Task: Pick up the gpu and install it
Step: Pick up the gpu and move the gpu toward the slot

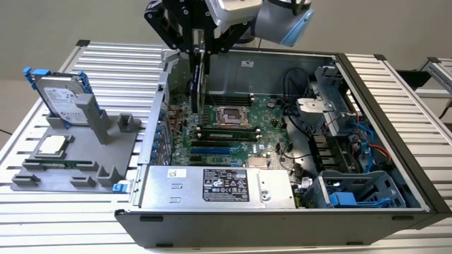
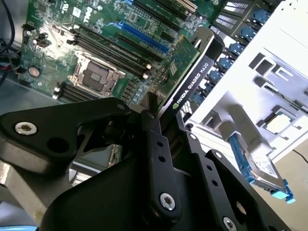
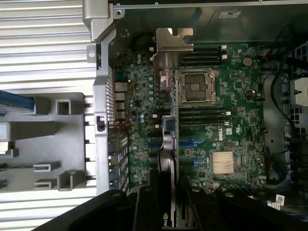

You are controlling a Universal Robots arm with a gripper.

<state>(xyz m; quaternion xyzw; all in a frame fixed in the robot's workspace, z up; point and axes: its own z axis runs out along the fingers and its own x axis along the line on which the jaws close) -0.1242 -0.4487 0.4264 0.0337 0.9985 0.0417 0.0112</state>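
**Q:** What is the gripper doing?

**A:** The black gripper (image 1: 201,46) is clenched on the gpu (image 1: 200,79). Its two fingers (image 2: 155,139) press against the card's flat faces near one long edge. The card hangs edge-down straight below the jaws, above an open computer case (image 1: 268,227).

**Q:** What does the card look like?

**A:** In the second wrist view it is a thin green board with a black strip along the gripped edge. In the first wrist view it is seen edge-on, running away from the jaws, with its silver bracket (image 3: 172,45) at the far end.

**Q:** What lies under it?

**A:** The green motherboard (image 1: 240,132) lies directly beneath the jaws. The square processor socket (image 1: 229,115) sits just beside the card's lower edge, on the exterior view's right of the jaws. The card is still clear of the board.

**Q:** Anything else nearby?

**A:** A silver power supply (image 1: 211,185) lies inside the case, well below the jaws and nearer the exterior camera. A grey holder (image 1: 113,153) rests on the slatted metal table (image 1: 71,222) outside the case, well apart from the jaws on the exterior view's left. It carries three parts — a hard drive with blue rails (image 1: 62,100) standing upright, a square processor chip (image 1: 54,145) lying flat, and a green memory stick.
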